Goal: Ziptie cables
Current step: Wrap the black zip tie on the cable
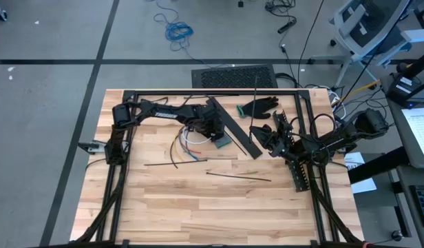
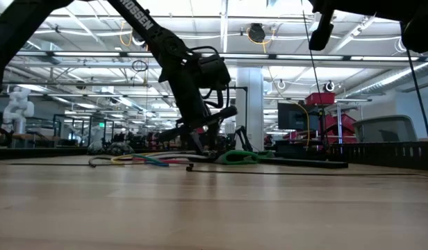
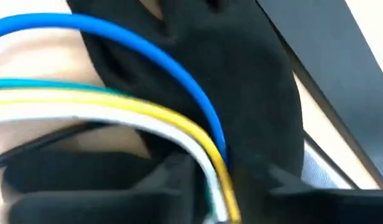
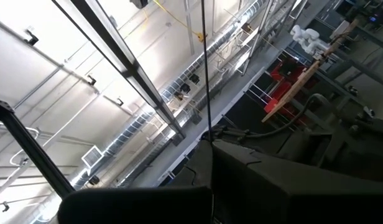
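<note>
1. The left gripper [image 1: 213,131] is down at the table [image 1: 198,207], near the middle of its far half, with its fingers closing around one end of the cables [image 1: 186,146].
2. In the left wrist view the blue, yellow, white and green wires [image 3: 179,134] run down between the two dark fingers [image 3: 173,180], so the gripper is grasping the bundle.
3. From the gripper the loose wire ends fan out toward the left arm's side, lying flat on the wood.
4. A flat black strip [image 1: 232,127] lies diagonally just beside the gripper, toward the right arm.
5. The right gripper [image 1: 267,135] is raised beyond that strip, clenched on a thin black stick [image 4: 205,68] that points upward.
6. Two more thin sticks [image 1: 239,177] lie on the table nearer the front edge.
</note>
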`<control>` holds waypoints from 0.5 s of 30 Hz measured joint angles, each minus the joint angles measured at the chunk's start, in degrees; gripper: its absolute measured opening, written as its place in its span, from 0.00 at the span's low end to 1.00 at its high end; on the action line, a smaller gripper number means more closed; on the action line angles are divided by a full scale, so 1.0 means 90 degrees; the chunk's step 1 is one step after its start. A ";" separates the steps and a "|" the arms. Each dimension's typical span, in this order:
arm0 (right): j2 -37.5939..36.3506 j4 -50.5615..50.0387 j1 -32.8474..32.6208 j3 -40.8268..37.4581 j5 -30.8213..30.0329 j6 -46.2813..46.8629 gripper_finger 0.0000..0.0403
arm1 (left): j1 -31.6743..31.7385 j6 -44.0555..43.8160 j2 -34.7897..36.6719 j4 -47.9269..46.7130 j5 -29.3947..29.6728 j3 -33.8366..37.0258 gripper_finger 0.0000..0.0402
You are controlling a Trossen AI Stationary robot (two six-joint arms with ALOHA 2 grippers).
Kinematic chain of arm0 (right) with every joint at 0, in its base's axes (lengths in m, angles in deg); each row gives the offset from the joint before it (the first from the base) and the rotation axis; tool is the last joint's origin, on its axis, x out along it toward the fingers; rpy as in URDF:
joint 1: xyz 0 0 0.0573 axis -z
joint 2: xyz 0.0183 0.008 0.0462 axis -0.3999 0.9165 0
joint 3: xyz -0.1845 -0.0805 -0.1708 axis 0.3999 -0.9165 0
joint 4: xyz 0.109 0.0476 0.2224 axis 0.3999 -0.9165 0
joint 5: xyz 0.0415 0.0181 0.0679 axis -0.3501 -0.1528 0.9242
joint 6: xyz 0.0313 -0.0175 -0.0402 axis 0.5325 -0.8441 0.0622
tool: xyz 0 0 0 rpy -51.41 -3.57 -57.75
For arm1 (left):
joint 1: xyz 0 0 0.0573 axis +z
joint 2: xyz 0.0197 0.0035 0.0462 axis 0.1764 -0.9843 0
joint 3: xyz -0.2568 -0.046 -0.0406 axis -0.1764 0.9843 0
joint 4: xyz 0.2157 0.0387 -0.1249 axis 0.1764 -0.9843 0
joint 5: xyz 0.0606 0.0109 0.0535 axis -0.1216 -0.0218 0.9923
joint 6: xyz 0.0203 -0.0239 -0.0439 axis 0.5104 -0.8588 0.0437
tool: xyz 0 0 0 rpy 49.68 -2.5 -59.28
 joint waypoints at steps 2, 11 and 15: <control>0.0000 -0.0003 0.0001 0.0000 0.0000 0.0000 0.00 | 0.0004 0.0090 -0.0001 0.0182 -0.0018 0.0007 0.07; 0.0000 -0.0056 0.0000 0.0000 0.0156 0.0031 0.00 | -0.0183 0.0757 0.0502 0.0370 -0.0587 -0.0091 0.06; 0.0000 -0.0183 0.0000 0.0000 0.0170 0.0016 0.00 | -0.0336 0.1207 0.1016 0.0177 -0.0741 -0.0091 0.06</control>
